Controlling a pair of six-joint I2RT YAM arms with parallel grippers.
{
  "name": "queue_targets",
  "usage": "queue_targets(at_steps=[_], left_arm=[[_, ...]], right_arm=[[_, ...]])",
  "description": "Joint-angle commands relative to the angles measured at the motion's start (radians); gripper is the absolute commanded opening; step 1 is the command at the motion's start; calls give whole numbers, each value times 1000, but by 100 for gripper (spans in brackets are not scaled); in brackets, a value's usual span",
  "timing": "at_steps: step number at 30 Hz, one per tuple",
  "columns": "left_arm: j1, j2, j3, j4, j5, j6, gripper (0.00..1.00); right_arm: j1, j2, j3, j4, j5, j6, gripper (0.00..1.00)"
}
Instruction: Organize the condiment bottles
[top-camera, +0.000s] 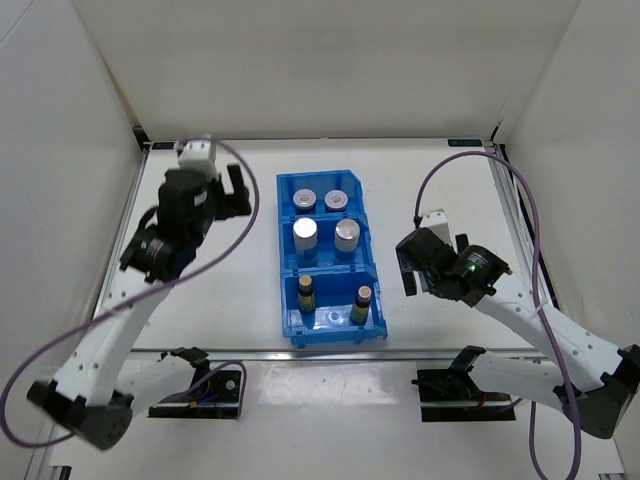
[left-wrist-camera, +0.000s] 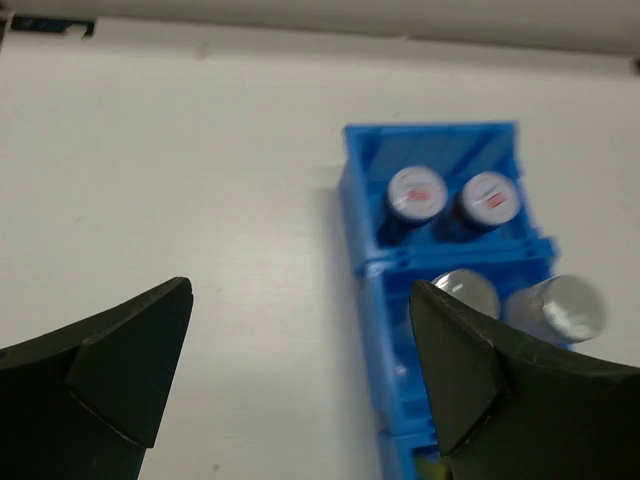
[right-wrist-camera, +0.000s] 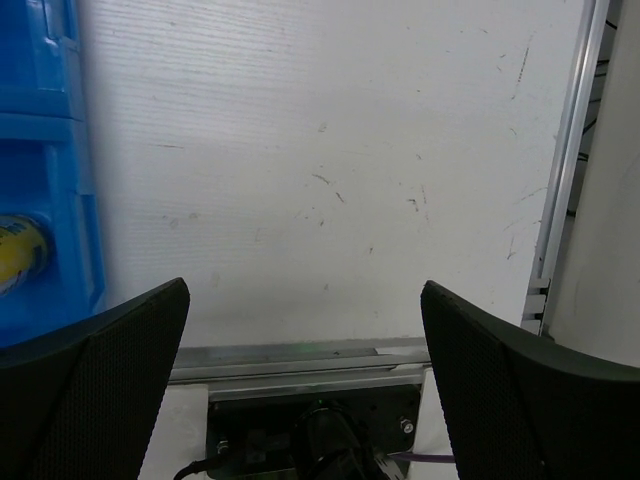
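All six condiment containers stand in the blue bin (top-camera: 283, 250). Two red-labelled jars (top-camera: 304, 201) (top-camera: 336, 201) are in the far compartment, two silver-lidded jars (top-camera: 305, 233) (top-camera: 346, 235) in the middle, and two amber bottles (top-camera: 306, 293) (top-camera: 361, 300) in the near one. My left gripper (top-camera: 232, 190) is open and empty, raised left of the bin. Its wrist view (left-wrist-camera: 300, 360) shows the red-labelled jars (left-wrist-camera: 415, 193) and a silver jar (left-wrist-camera: 565, 305). My right gripper (top-camera: 412, 265) is open and empty, right of the bin. Its wrist view (right-wrist-camera: 305, 350) shows a yellow bottle label (right-wrist-camera: 20, 255).
White walls enclose the table on three sides. A metal rail (right-wrist-camera: 300, 355) runs along the near edge, with another rail (right-wrist-camera: 565, 150) at the right side. Purple cables (top-camera: 250, 200) loop off both arms. The arm base mounts (top-camera: 200, 390) sit below the near rail.
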Motion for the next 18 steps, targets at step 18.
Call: queue_targets(at_steps=[18], left_arm=[[36, -431, -670, 413, -17, 119, 100]], right_arm=[[3, 76, -3, 20, 12, -7, 100]])
